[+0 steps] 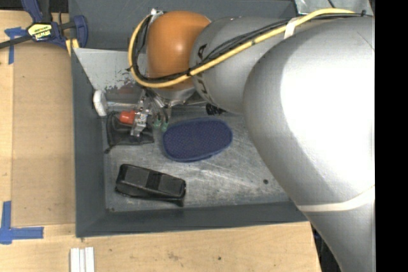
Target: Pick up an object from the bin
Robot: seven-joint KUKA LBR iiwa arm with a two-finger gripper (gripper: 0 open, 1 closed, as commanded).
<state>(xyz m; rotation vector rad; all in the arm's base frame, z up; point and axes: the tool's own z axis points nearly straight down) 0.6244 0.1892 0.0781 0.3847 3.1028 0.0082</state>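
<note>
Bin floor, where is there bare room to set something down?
The bin floor is bare between the blue oval pad, the black block and the arm. It is crowded at the left, where the gripper sits beside a red-tipped thing and a white cap.

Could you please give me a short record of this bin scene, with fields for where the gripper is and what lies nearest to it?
gripper position: gripper low in the left part of the grey bin, below the arm's orange cover
nearest things: small red piece, black item, clear tube with white end
right of gripper: dark blue oval, lying flat
lower part of bin: black oblong block, apart from the rest
held thing: cannot tell
</note>
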